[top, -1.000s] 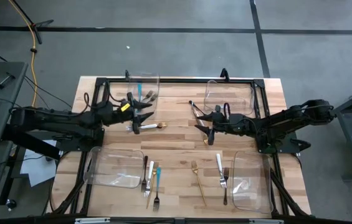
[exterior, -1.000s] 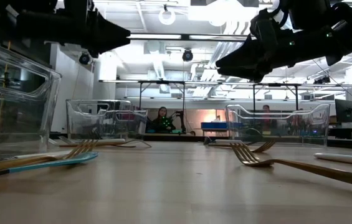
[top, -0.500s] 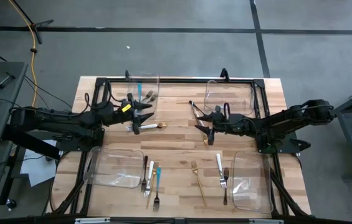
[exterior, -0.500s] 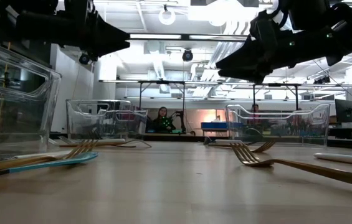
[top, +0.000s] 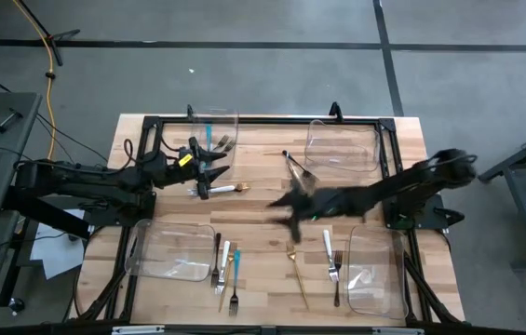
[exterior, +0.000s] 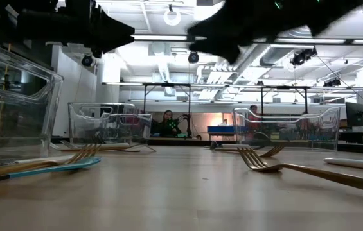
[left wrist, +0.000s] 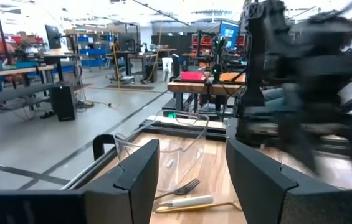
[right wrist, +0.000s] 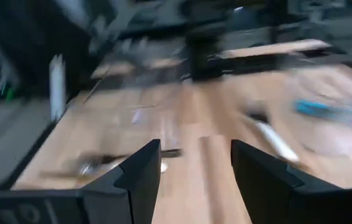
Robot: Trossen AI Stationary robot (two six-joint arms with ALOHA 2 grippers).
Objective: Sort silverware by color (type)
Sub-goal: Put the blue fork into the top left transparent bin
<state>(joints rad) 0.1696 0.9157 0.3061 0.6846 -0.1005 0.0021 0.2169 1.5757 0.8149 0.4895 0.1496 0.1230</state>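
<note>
Silverware (top: 232, 188) near left pincer (top: 209, 175) lies crosswise; both pincers gaping, empty; right pincer (top: 286, 207) mid-table.

Right gripper (top: 286, 207) has swung left and toward the near edge from mid-table, now blurred, apparently above the gold fork (top: 297, 270); jaws parted, nothing visibly held.

- A large robotics lab or workshop hall: polished concrete floor (top: 272, 74) marked with dark tape lines.
- Exposed ceiling ducts (exterior: 277, 54) and lights above.
- Rows of workbenches (left wrist: 14, 68), shelving and monitors (left wrist: 228, 30); a person (exterior: 166, 122) seated behind.
</note>
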